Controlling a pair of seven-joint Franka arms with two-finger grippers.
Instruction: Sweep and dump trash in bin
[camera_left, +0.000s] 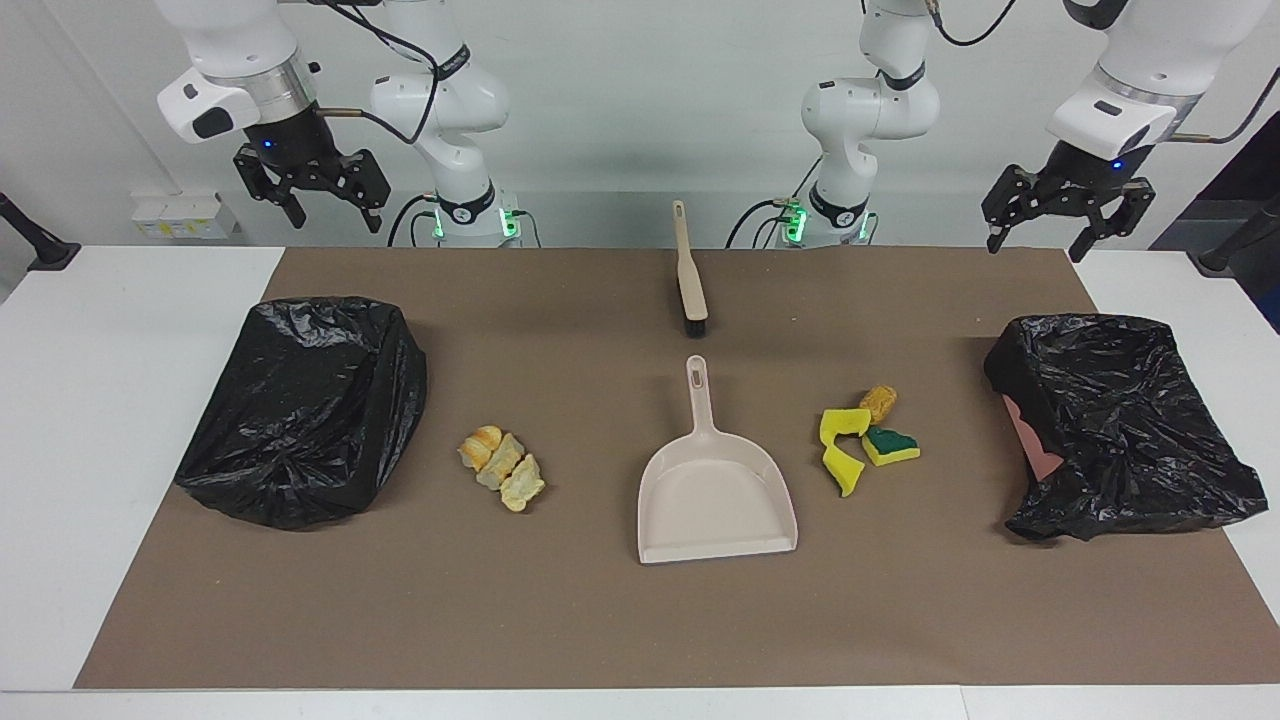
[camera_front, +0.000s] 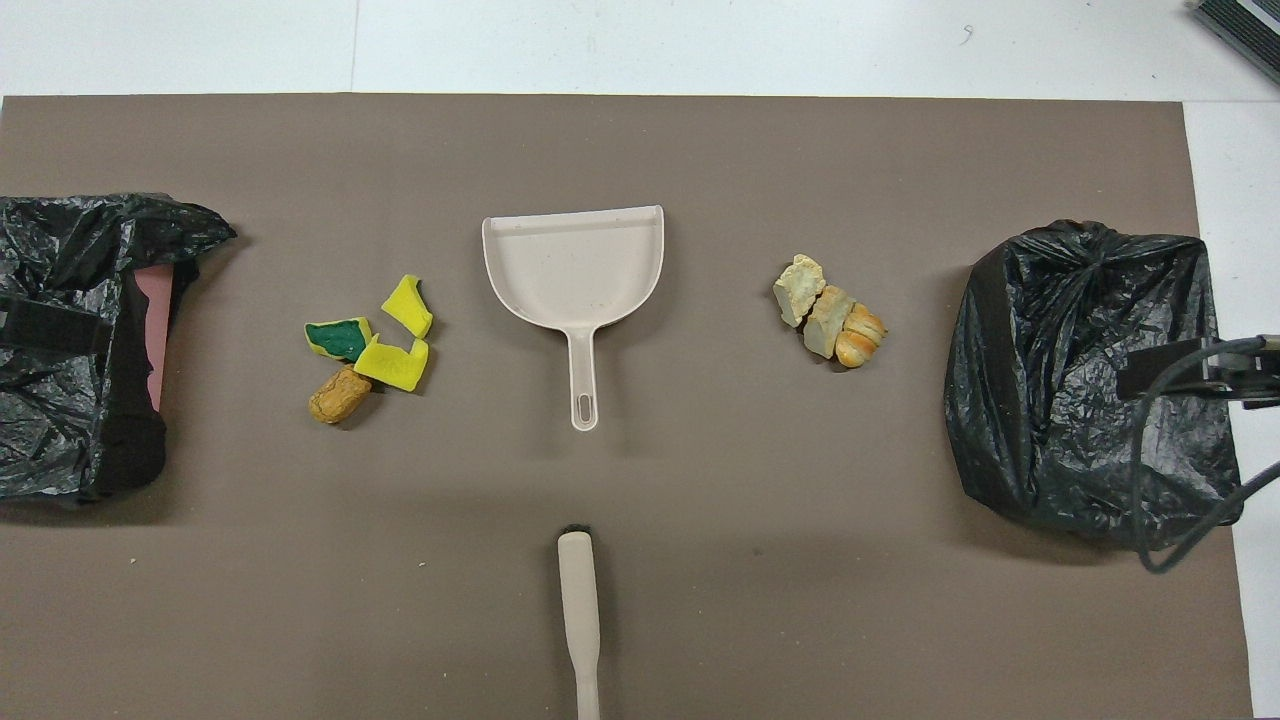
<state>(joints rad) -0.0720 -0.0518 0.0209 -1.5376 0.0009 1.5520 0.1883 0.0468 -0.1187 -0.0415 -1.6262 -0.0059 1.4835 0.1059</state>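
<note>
Trash lies in two clusters on the brown mat (camera_left: 560, 620): yellow and green sponge pieces (camera_left: 865, 447) with an orange-brown lump (camera_left: 879, 402) toward the left arm's end, three pale chunks (camera_left: 502, 468) toward the right arm's end. Between them sits the dustpan (camera_left: 715, 490); the brush (camera_left: 690, 275) lies nearer the robots. Black-bagged bins (camera_left: 305, 405) occupy both ends. Left gripper (camera_left: 1068, 222) and right gripper (camera_left: 312, 198) hang raised over the mat's robot-side corners, jaws apart, holding nothing.
</note>
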